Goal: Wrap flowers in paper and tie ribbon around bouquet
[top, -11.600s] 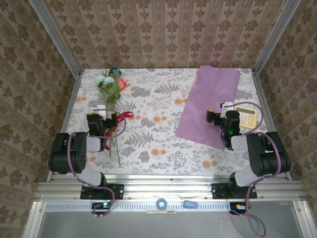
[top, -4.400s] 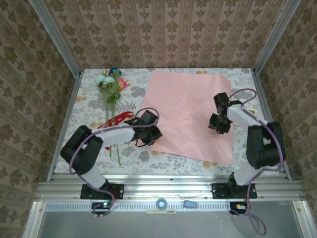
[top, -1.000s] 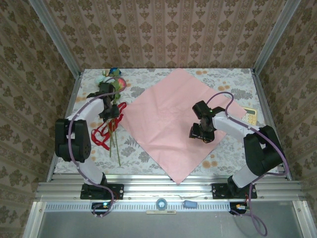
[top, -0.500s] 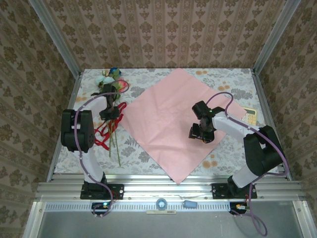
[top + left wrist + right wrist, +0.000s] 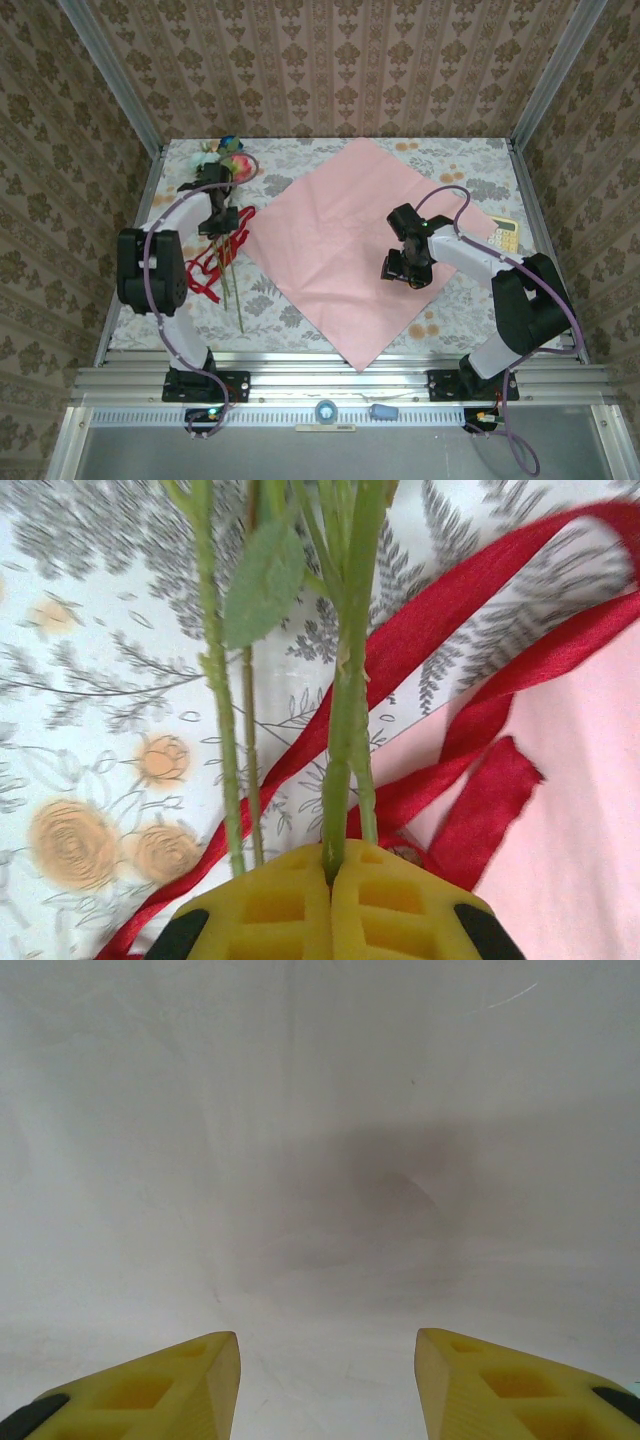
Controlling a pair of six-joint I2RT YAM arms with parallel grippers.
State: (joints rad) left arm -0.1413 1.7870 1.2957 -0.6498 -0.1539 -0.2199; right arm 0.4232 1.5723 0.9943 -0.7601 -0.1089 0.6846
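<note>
At the far left of the floral-clothed table [image 5: 270, 310], my left gripper [image 5: 331, 860] is clamped on the thin green stems of the mixed artificial flowers [image 5: 228, 160], which lie far-to-near. The big pink paper sheet [image 5: 340, 230] lies just to their right, beneath my half-open, empty right gripper [image 5: 325, 1334].

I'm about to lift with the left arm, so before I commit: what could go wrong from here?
1. The left claw is shut on the middle flower stems; two thinner stems to their left look outside the pinch, so the bunch may splay.
2. The red ribbon runs under the stems beside the claw and onto the pink paper; a lift could drag both.
3. The right claw hangs open over the paper, so nothing pins it.
</note>
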